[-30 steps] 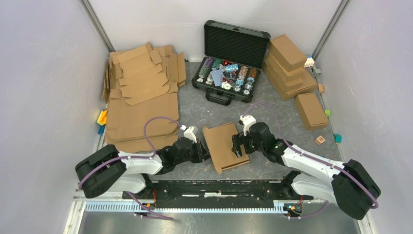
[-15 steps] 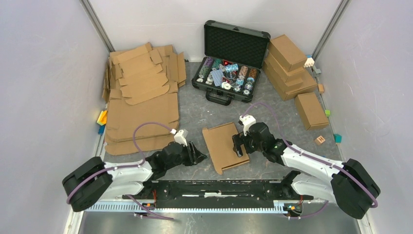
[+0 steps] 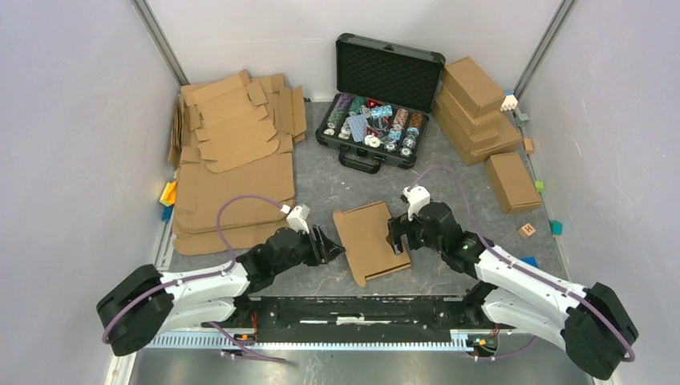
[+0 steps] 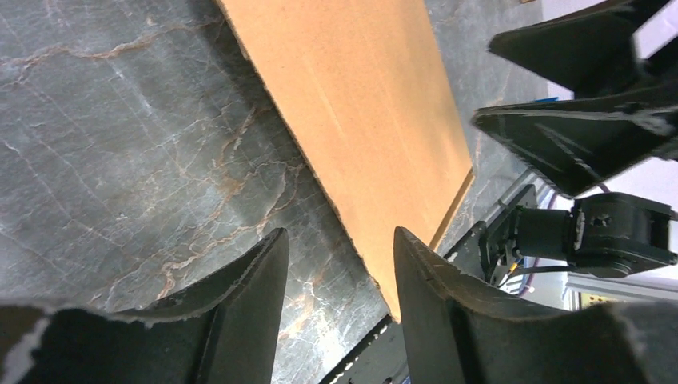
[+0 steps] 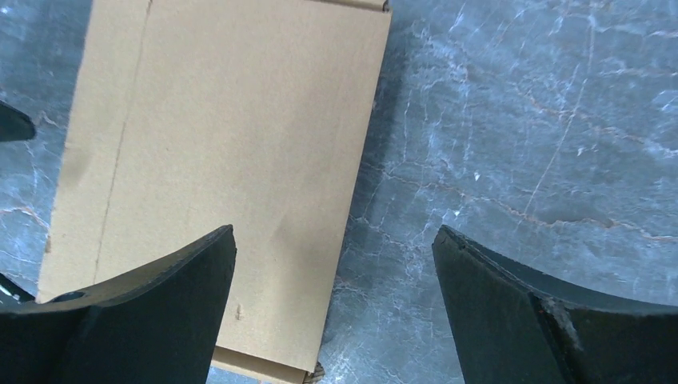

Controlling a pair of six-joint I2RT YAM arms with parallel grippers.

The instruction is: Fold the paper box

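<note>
Grey marbled table [image 3: 321, 192] between pale walls [image 3: 80, 120] bears the paper box [image 3: 371, 241].

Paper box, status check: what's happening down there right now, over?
Left fingers open, empty, beside box. Right fingers wide open, straddling its right edge. Box lies flat on table. Nothing in the way.

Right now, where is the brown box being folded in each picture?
Top view: paper box just below the centre.
Left wrist: paper box at the top, slanting down rightward.
Right wrist: paper box fills the left half.
Shared landmark: the grey marbled table under it.
</note>
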